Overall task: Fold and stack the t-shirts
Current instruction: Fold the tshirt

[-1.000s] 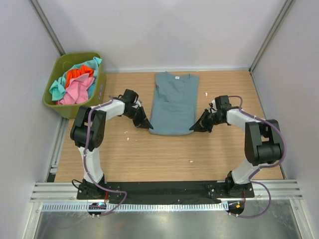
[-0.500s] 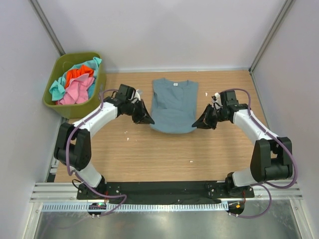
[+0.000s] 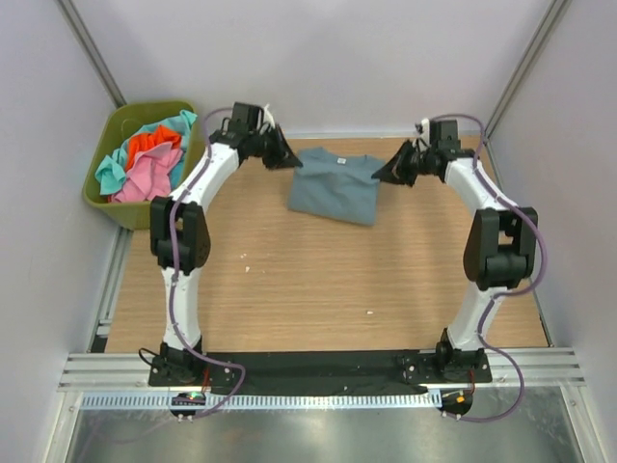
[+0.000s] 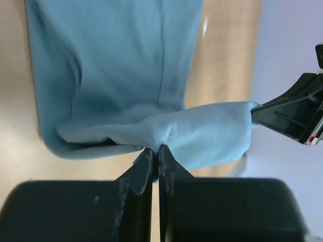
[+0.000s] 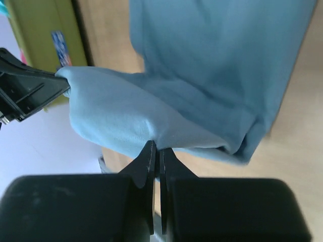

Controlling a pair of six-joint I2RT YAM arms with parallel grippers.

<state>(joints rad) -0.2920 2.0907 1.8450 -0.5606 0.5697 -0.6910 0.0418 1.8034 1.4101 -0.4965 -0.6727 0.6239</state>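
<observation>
The slate-blue t-shirt (image 3: pixel 333 188) lies folded over on the wooden table at the far middle. My left gripper (image 3: pixel 292 161) is shut on its far left corner, and my right gripper (image 3: pixel 378 174) is shut on its far right corner. In the left wrist view the closed gripper (image 4: pixel 155 149) pinches the blue cloth (image 4: pixel 166 126), with the other gripper's fingers (image 4: pixel 287 113) at the right. In the right wrist view the closed gripper (image 5: pixel 156 147) pinches the cloth (image 5: pixel 202 75). Pink, orange-red and turquoise t-shirts (image 3: pixel 145 159) lie heaped in the bin.
The olive-green bin (image 3: pixel 193 178) stands at the far left corner, also seen in the right wrist view (image 5: pixel 40 35). The back wall is right behind both grippers. Small white specks (image 3: pixel 371 313) lie on the table (image 3: pixel 318 289).
Both grippers have carried the shirt's near edge away from me to the far edge, folding it in half. Both arms are now stretched far back.
</observation>
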